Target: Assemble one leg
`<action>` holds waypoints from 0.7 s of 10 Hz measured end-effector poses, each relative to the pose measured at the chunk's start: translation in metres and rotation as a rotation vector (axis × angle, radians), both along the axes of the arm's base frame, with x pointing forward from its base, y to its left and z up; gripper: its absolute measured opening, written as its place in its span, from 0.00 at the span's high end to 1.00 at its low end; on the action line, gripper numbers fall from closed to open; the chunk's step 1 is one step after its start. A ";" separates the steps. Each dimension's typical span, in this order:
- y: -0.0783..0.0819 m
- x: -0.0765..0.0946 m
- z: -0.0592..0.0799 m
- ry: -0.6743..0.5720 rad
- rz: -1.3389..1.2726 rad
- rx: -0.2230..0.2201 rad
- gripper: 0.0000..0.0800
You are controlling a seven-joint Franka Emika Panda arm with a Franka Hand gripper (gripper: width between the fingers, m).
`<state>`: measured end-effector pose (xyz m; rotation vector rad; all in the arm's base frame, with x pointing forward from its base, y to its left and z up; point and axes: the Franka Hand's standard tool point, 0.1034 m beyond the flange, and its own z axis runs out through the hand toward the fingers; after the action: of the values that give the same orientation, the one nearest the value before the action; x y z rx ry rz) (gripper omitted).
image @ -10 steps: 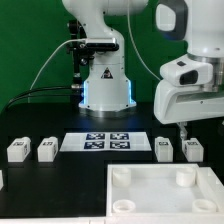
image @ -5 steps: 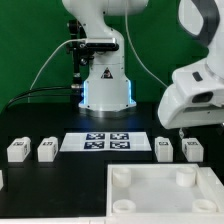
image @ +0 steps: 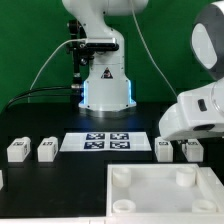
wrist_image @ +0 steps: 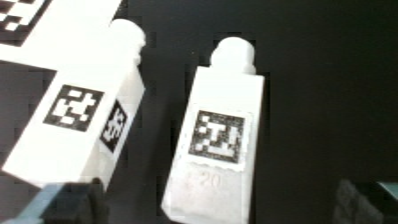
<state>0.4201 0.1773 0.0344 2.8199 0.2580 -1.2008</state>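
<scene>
Arm (exterior view): the arm hangs low at the exterior view's right, its white end just above two legs; how far the pincer is spread cannot be told from here.
Pair under the arm: inner leg and outer leg stand side by side with a gap between them, their tops partly covered by the arm.
Far legs: two far legs sit at the exterior view's left, well apart from the arm.
Marker board: the marker board lies flat on the black table, between the two pairs.
Panel: a large white panel with round corner sockets lies nearest the camera.
Gripper (wrist view): the gripper is spread wide and grips nothing (its dark fingertips are blurred).
Task's leg: the centred leg lies lengthwise between the fingertips, tag face toward the camera.
Neighbour: the neighbouring leg lies roughly parallel just beside it, a strip of black table between them.
</scene>
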 end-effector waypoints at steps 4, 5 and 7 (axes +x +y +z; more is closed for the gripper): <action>0.004 -0.010 -0.015 0.046 -0.029 -0.013 0.19; 0.004 -0.011 -0.017 0.045 -0.031 -0.013 0.19; 0.004 -0.016 -0.023 0.046 -0.028 -0.010 0.19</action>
<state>0.4045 0.1809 0.0116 2.7995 0.2151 -1.2705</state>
